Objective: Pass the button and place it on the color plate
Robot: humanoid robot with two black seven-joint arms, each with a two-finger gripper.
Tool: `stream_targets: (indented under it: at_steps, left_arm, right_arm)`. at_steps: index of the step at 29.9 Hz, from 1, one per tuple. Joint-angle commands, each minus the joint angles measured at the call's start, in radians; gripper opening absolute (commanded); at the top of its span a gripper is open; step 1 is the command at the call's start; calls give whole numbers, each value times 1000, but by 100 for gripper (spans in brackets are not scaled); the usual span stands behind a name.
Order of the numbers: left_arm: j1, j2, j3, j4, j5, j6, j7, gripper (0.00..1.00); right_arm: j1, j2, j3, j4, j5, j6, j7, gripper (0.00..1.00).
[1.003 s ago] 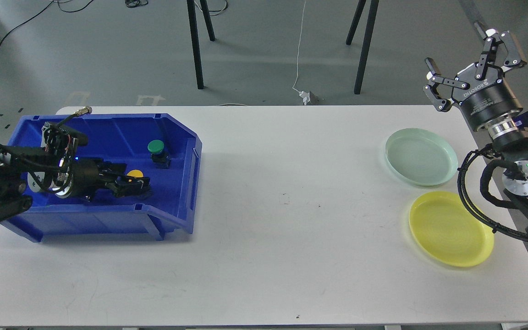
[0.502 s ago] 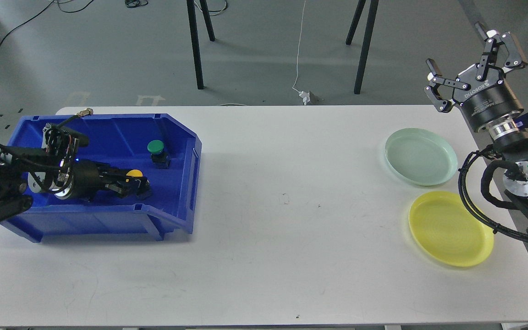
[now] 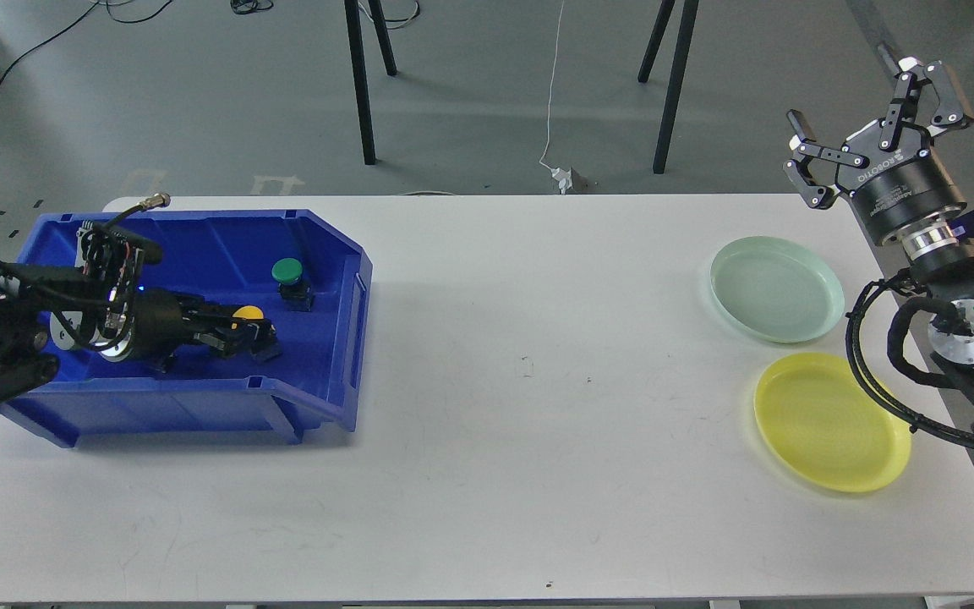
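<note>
Desk (image 3: 538, 381) middle wide open – blue bin (image 3: 318, 397) walls hem left tool (image 3: 242, 334); plates (image 3: 779, 288) crowd right edge.

The left gripper (image 3: 252, 335) hides most of the yellow button (image 3: 248, 314); whether its jaws grip it is unclear.

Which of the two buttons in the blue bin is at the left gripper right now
The yellow button. It sits right at the left gripper fingertips, while the green button stands apart, farther back in the blue bin.
</note>
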Motion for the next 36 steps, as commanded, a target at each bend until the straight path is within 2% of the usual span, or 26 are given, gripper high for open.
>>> stream_targets:
  at_steps: [1,4,7,9,12,14,17,20,24,31,36]
  left_arm:
    - [-73,47,-8,-34,-11,-19,0,15]
    - [-155,142,-72,-133,-14,-89,0,14]
    - [-219,254,-212,-271,-17,-207,0,14]
    - [-223,298,-342,-357,-33,-290,0,14]
    - [-207,305,-441,-448,-153,-352,0,14]
    - [-190,288,-452,-500,-292,-356,0,14]
    - [-175,161,-459,-566,-470,-341,0,14]
    - [-120,0,-485,-571,-566,-283,0,14]
    - [13,-167,-597,-536,-606,-223,0,15]
    - [239,-315,-817,-415,-606,-215,0,15]
    - [265,-352,-866,-394,-642,-215,0,15]
  right_arm:
    - [0,0,9,-1,0,0,0,99]
    - [6,2,26,-3,-2,0,0,99]
    - [18,0,27,-3,-2,0,0,99]
    - [23,0,26,0,-2,0,0,99]
    - [32,-11,26,29,0,0,0,99]
    - [26,-58,21,101,0,0,0,99]
    - [9,-145,3,248,-6,0,0,99]
    - [-34,-196,-12,376,-31,0,0,99]
    - [-72,-264,-3,462,-116,0,0,99]
    - [-150,-299,41,542,-184,0,0,99]
    - [-192,-293,43,560,-309,0,0,99]
